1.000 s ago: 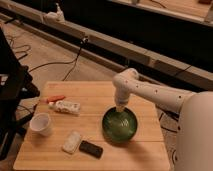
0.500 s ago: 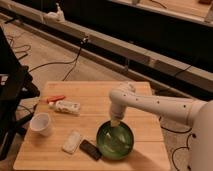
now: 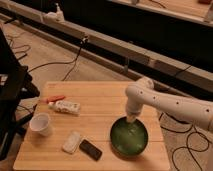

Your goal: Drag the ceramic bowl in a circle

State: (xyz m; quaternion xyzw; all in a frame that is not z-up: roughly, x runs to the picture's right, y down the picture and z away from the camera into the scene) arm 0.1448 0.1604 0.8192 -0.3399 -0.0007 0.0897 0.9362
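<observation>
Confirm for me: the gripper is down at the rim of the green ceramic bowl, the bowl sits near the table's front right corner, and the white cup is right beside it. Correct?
Not quite. The white cup is not beside the ceramic bowl; the camera view shows it across the table, near the left edge. The rest holds: the gripper is down at the bowl's far rim, and the bowl sits near the front right corner.
</observation>
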